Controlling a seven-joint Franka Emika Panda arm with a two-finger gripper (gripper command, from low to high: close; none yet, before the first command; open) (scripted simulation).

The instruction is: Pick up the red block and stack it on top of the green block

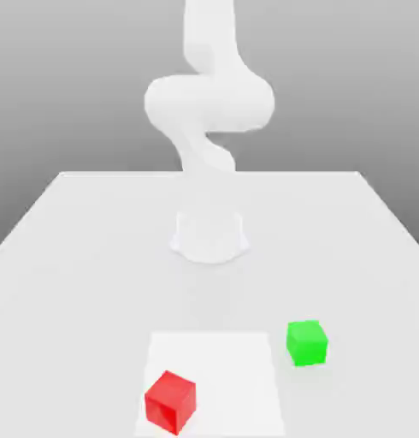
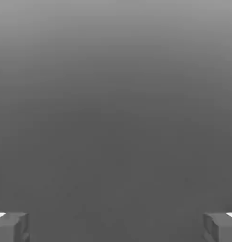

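Grey, featureless backdrop frames a flat white table (image 1: 85,248) where a white Franka arm (image 1: 209,103) rises from its round base, apparently at the very start of the job. On the near part of the table, a small bright red cube with smooth faces (image 1: 170,401) sits towards the exterior view's left on a paler square patch (image 1: 230,359), well apart from a matching bright green cube (image 1: 307,342) to its right. The two-finger gripper (image 2: 116,227) is spread wide, its grey fingertips (image 2: 13,227) at opposite edges of the hand view, holding and touching nothing. Next, by all appearances, comes a descent over the red block.
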